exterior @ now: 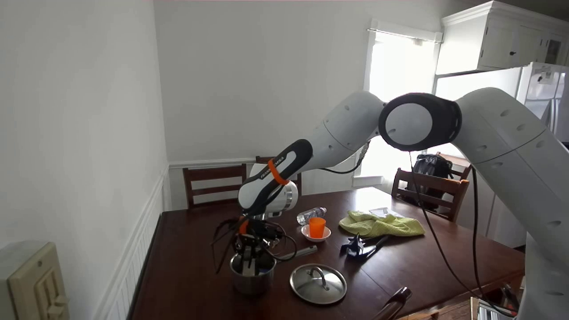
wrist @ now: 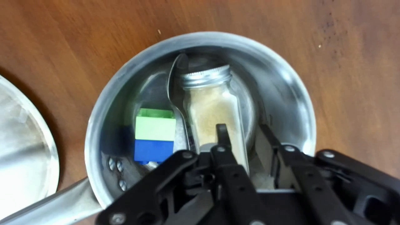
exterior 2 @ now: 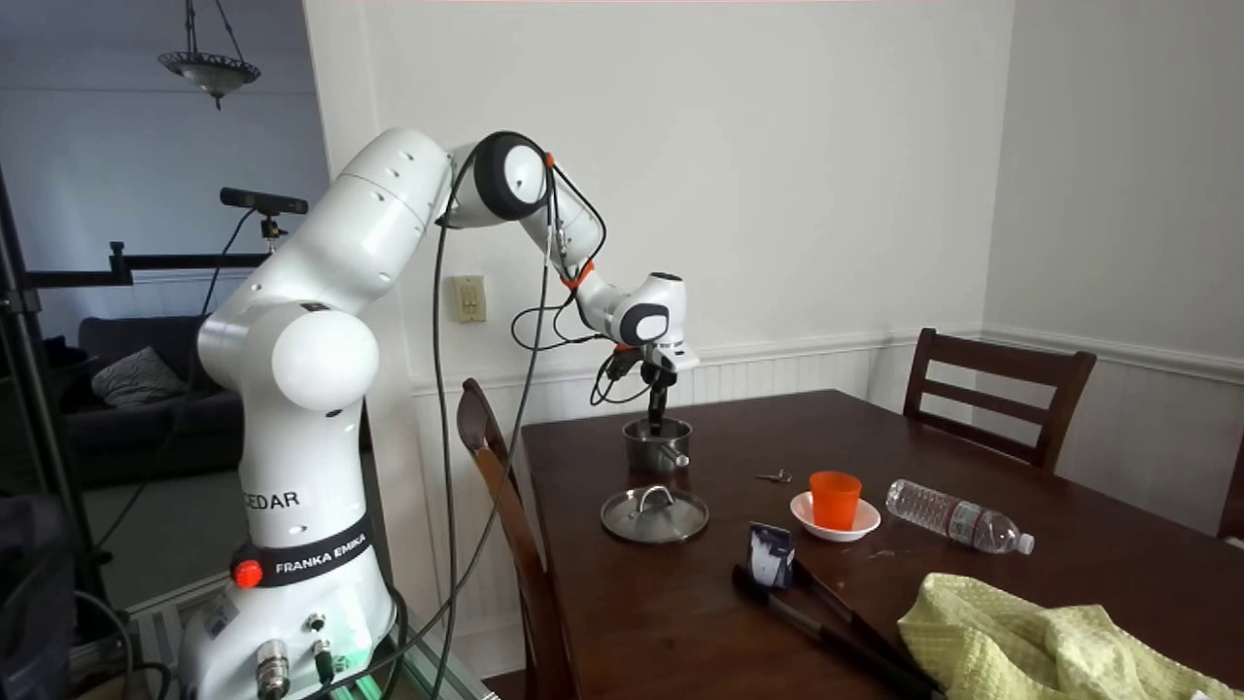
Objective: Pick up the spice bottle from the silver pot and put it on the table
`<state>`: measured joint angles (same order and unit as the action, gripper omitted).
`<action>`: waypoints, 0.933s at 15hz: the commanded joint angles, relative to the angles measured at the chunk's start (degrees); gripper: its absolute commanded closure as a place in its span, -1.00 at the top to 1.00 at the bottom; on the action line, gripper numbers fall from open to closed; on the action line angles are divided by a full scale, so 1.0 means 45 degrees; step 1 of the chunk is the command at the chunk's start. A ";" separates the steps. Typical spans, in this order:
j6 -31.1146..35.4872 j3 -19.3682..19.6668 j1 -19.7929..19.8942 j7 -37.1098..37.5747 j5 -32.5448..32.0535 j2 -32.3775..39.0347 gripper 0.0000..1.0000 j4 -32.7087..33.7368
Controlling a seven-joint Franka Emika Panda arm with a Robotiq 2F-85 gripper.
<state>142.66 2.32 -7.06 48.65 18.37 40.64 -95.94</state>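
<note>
- The worktop (exterior: 186, 258) is where the bottle should end up; a sensible landing spot would be well apart from the lid (exterior: 311, 291), which lies just beside the pot.
- The silver pot (wrist: 206, 39) stands upright, its wall all around the bottle. Sideways moves should be small, or the hand (wrist: 244, 128) may knock the rim; once the grip is firm, lift straight up before travelling.
- The spice bottle (wrist: 212, 112) is inside the pot, lying or strongly tilted, its base hidden under the hand. The step seems to be the grasp, best taken squarely across the body, since smooth glass may slip.
- The green-and-blue toy blocks (wrist: 155, 128) share the pot, apart from the bottle; leave them alone.
- The spoon (wrist: 177, 101) runs along the bottle's side; a finger should slip between the two, or it may come up as well.
- The fingers (wrist: 223, 137) stand a little apart, pinching nothing: one over the bottle, one past its side; whether either touches, I cannot tell. Spreading wider and shifting spoonward should straddle it.
</note>
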 commanded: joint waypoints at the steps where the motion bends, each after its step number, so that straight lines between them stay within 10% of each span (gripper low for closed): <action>1: 0.0909 -0.0076 0.0012 0.0007 -0.0048 0.0188 0.21 -0.0213; 7: 0.1055 -0.0221 0.0070 -0.0062 -0.0019 0.0436 0.97 -0.0239; 14: 0.0697 -0.0103 -0.0032 0.0072 -0.0119 0.0859 0.63 -0.0014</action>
<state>144.69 1.84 -7.08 48.60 18.37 43.47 -96.26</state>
